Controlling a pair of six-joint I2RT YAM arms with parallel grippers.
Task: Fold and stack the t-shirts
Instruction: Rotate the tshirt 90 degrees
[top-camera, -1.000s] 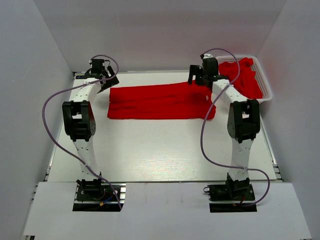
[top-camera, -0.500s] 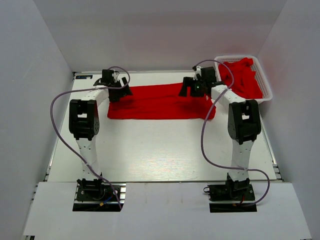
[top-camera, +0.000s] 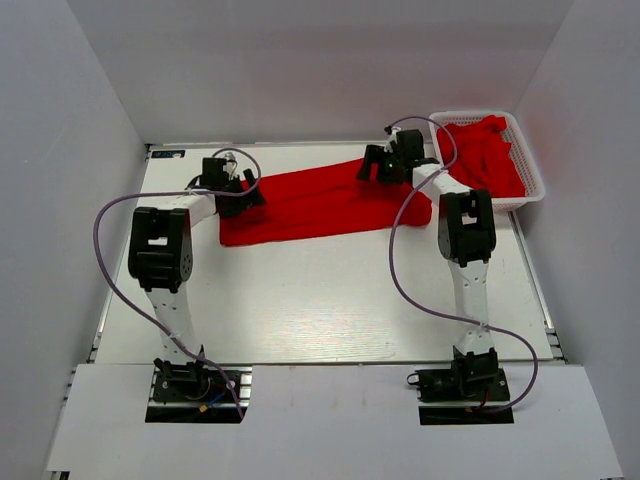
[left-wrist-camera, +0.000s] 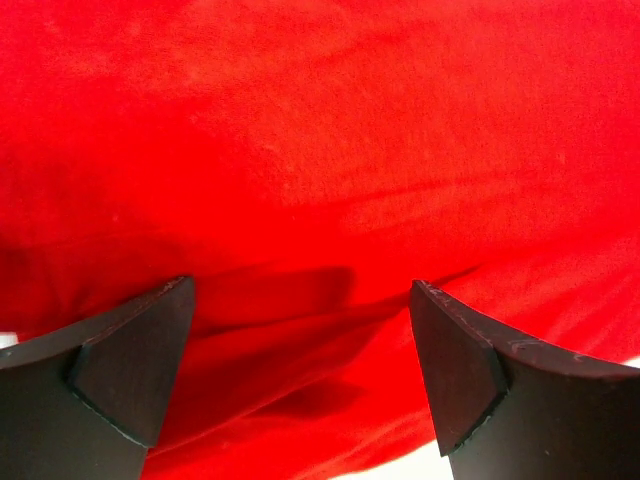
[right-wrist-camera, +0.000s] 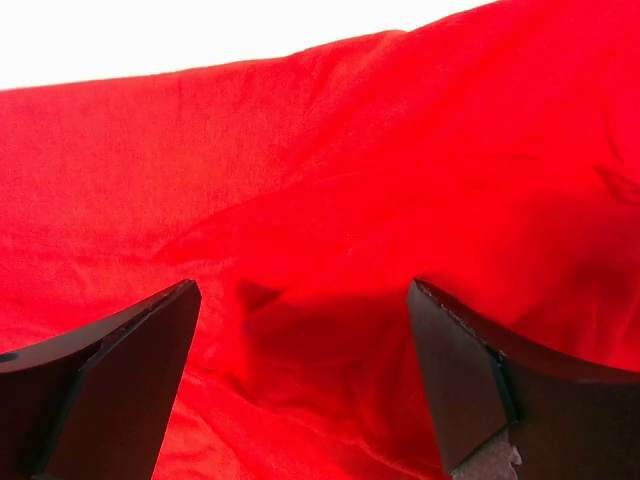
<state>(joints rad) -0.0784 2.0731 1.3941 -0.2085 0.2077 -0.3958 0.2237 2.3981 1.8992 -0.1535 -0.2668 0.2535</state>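
Jaws on both arms stand wide apart, with nothing pinched between them. The red t-shirt (top-camera: 320, 205) lies as a long folded band slanting across the far half of the table (top-camera: 320, 300), its left end nearer the arm bases than its right. The left gripper (top-camera: 243, 190) hangs over that left end and the right gripper (top-camera: 377, 167) over the far edge towards the right end. I take it they are turning the band round on the table with open jaws. The overhead view gives this layout, and also the white mesh basket (top-camera: 533, 192) at the far right corner with more red shirts (top-camera: 488, 155) heaped inside, but not how the fingers stand. Each wrist camera settles that: dark fingers (left-wrist-camera: 130, 370) spread over wrinkled cloth, a sliver of bare table at the frame's edge. Whether the tips touch the cloth I cannot tell.
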